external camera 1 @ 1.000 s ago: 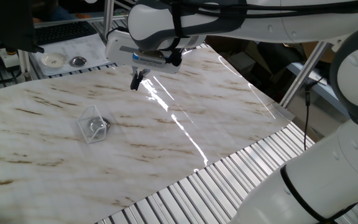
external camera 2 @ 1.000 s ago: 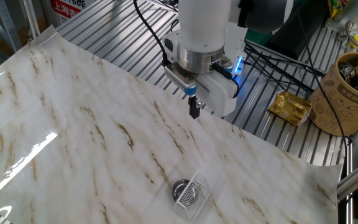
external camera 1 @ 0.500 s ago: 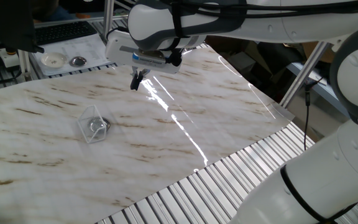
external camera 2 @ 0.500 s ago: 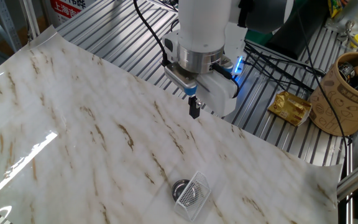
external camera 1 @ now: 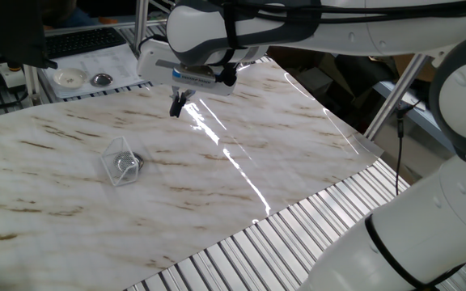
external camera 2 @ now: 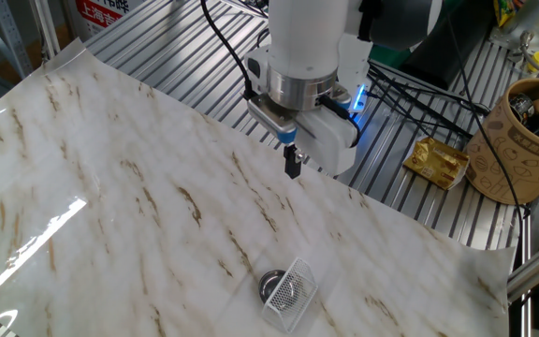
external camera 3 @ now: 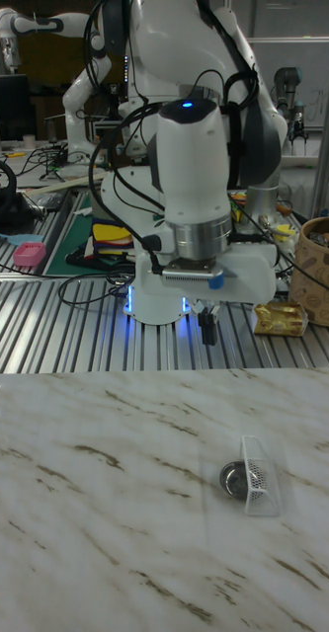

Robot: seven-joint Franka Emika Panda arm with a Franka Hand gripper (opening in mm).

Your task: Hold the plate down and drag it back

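A marble-patterned table (external camera 2: 110,187) sits on a ribbed metal bench. The gripper (external camera 2: 293,165) hangs above the table's far edge, fingers pressed together, holding nothing. The plate (external camera 2: 271,280) lies well apart, near the middle of the table, touching a white mesh frame. The approach is not yet made; next the tip must travel over and descend onto the plate.

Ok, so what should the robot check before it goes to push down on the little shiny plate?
1. Plate in view: ok.
2. Gripper above the plate: not ok; it hangs far off, near the table edge.
3. Gripper touching the plate: not ok, they are apart.
4. Way onto the plate free: not ok; the white mesh frame lies over part of it.
5. Gripper fingers together for pressing: ok, they look shut.
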